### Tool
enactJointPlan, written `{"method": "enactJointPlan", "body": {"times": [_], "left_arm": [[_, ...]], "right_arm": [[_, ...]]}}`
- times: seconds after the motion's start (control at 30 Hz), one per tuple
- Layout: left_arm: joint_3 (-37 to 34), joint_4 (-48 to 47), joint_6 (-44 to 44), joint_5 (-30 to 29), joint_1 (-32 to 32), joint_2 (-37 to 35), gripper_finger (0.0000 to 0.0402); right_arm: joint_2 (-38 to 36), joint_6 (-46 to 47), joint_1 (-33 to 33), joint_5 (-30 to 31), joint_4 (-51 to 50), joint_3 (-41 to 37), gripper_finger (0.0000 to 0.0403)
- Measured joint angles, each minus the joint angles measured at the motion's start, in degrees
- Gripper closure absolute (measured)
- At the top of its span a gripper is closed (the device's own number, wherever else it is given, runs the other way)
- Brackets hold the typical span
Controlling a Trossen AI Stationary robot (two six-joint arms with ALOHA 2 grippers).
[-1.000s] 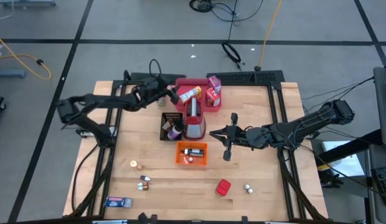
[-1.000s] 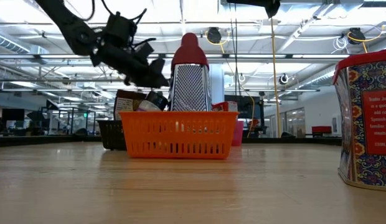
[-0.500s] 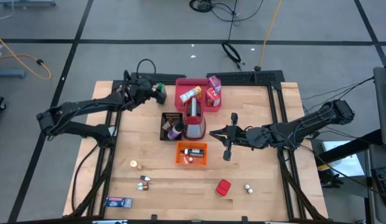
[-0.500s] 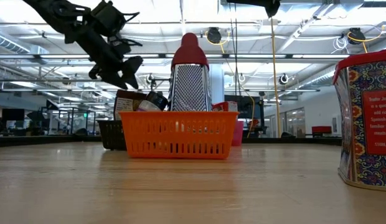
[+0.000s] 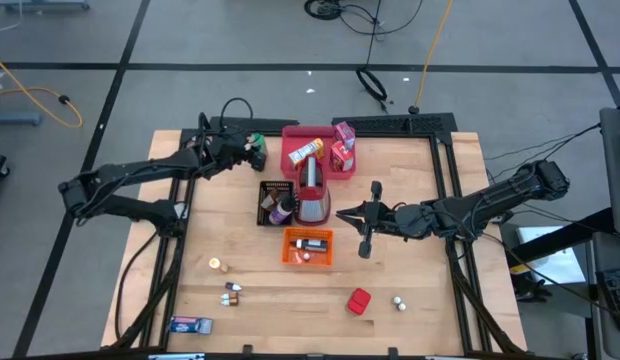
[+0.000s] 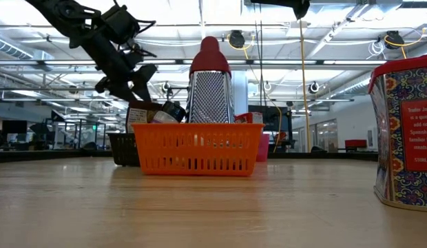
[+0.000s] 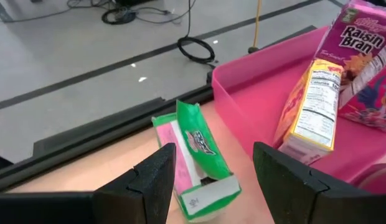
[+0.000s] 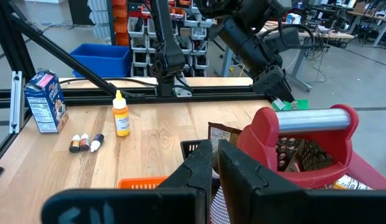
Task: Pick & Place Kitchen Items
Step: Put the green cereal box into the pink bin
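Between the left gripper's [image 7: 208, 186] spread fingers, the left wrist view shows a green carton [image 7: 196, 163] lying on the wood, tilted, one end just ahead of the fingertips; whether a finger touches it cannot be told. The jaws stand wide and grip nothing. Just beyond the carton on one side rises the pink tray's [image 7: 243, 93] wall, and inside it stand a yellow packet [image 7: 308, 109] and a purple carton [image 7: 361, 37] marked as raisin bran.

From above, the high view gives only a green speck [image 5: 256, 143] at the left gripper [image 5: 248, 150], near the table's far edge and beside the tray [image 5: 290, 150]. It also shows the loose goods well apart from both grippers: a red box [image 5: 359, 301], a blue carton [image 5: 190, 324] and small bottles [image 5: 231, 292] near the front edge.

The low view shows the left gripper [image 6: 127, 79] raised above the wood behind the orange basket [image 6: 196, 148]; the carton is hidden there, but a grater [image 6: 211, 79] stands tall behind the basket.

The right gripper [image 5: 342, 214] hangs beside the grater [image 5: 311, 195], its fingers [image 8: 202, 165] pressed together on nothing. Its wrist view looks past the grater's red handle [image 8: 299, 134] to the left gripper [image 8: 274, 84] over the green carton [image 8: 285, 104].
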Motion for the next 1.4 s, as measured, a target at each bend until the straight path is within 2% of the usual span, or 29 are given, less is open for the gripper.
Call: {"method": "enactJointPlan", "body": {"times": [0.3, 0.63, 0.9, 1.07, 1.4], "left_arm": [[0.00, -2.65, -0.63, 0.02, 0.02, 1.07, 0.0179], [-0.04, -0.53, -2.32, -0.22, -1.36, 7.10, 0.0117], [-0.04, -0.26, -4.20, -5.48, -1.36, 7.89, 0.0109], [-0.04, -0.77, -4.20, -5.53, -1.36, 7.89, 0.0146], [-0.04, -0.75, -2.81, -5.55, -1.36, 7.89, 0.0289]], "right_arm": [[0.00, 0.00, 0.00, -0.01, -0.02, 0.00, 0.0385], [0.00, 0.00, -0.02, -0.01, -0.04, 0.00, 0.0385], [0.02, 0.00, -0.02, -0.01, -0.09, 0.00, 0.0385], [0.00, 0.00, -0.02, -0.01, -0.09, 0.00, 0.0385], [0.00, 0.00, -0.02, -0.01, -0.11, 0.00, 0.0385]]}}
